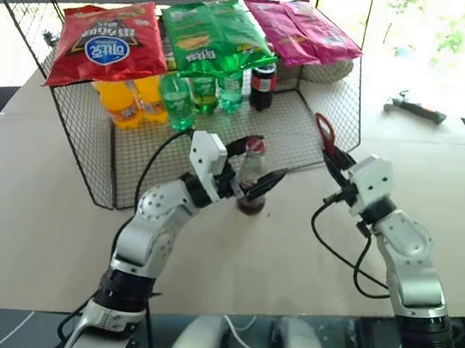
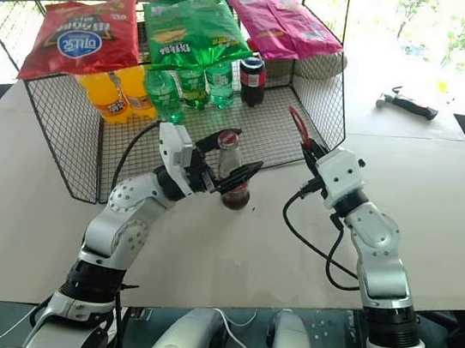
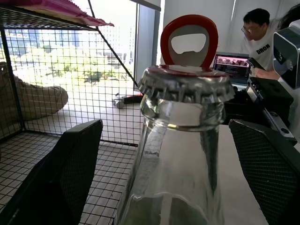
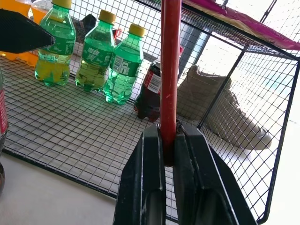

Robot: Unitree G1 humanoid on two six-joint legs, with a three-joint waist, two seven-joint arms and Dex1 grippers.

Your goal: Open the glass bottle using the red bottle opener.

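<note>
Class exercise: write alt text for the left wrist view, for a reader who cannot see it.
A clear glass bottle neck with its crimped metal cap still on rises between the two open black fingers of the left end effector. Behind the cap stands the ring head of the red bottle opener, with a wire mesh rack beyond.

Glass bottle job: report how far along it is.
Done: the right gripper is shut on the red bottle opener. In hand: the open left gripper brackets the glass bottle, standing on the table. Left: the cap is still on; the opener hasn't reached it.
</note>
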